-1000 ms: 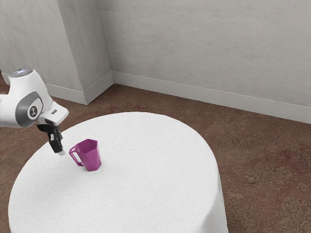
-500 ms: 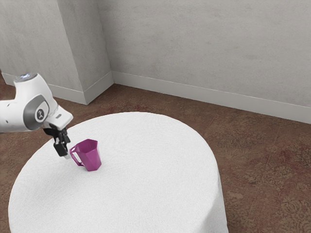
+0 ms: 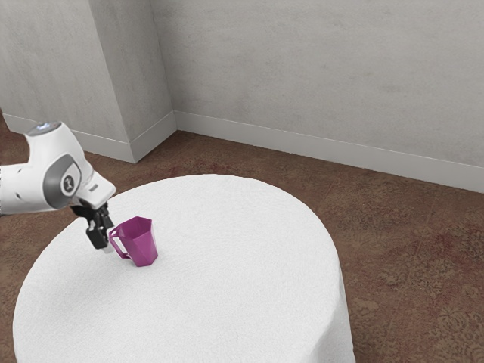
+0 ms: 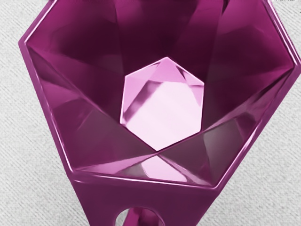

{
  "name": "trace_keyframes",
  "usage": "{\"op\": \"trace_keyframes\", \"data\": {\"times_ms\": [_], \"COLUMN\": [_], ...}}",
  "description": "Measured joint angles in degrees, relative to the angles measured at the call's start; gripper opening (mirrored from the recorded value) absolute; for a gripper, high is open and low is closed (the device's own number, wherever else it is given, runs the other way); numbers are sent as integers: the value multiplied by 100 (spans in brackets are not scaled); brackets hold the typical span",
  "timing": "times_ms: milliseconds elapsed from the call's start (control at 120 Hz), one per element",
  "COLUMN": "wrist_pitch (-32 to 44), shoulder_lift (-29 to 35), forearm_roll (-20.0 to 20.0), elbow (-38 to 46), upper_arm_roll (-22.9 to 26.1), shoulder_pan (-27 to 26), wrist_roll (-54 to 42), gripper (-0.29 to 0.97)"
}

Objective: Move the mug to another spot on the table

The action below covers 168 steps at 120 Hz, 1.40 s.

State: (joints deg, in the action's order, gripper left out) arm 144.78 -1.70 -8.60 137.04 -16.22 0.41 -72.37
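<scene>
In the exterior view, the magenta faceted mug [image 3: 139, 242] is standing upright on the round table's white cloth [image 3: 242, 265], toward the exterior view's left side of the tabletop. Its handle [image 3: 116, 241] is pointing to the exterior view's left. The black gripper [image 3: 97, 233] is hanging low just beside that handle, under the white arm [image 3: 45, 178]; I cannot tell whether it is clenched on the handle or released

In the wrist view, the hand is looking straight down into the mug [image 4: 94, 117], which is showing a six-sided rim and a pale hexagonal bottom. The handle loop [image 4: 141, 214] is jutting from one rim edge, and the white cloth [image 4: 19, 141] is lying around the mug
</scene>
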Motion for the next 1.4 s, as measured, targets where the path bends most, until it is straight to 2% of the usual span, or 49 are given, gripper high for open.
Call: {"op": "trace_keyframes", "data": {"times_ms": [233,375,967,1400], "wrist_pitch": [145,189,372,430], "shoulder_lift": [-129,-166,-378,-376], "forearm_roll": [-161,-242,-315,-358], "elbow": [-11,-9,-66,-88], "upper_arm_roll": [59,58,130,157], "shoulder_pan": [-109,-2,46,44], "wrist_roll": [-112,-161,-277,-290], "gripper": [61,61,59,32]}}
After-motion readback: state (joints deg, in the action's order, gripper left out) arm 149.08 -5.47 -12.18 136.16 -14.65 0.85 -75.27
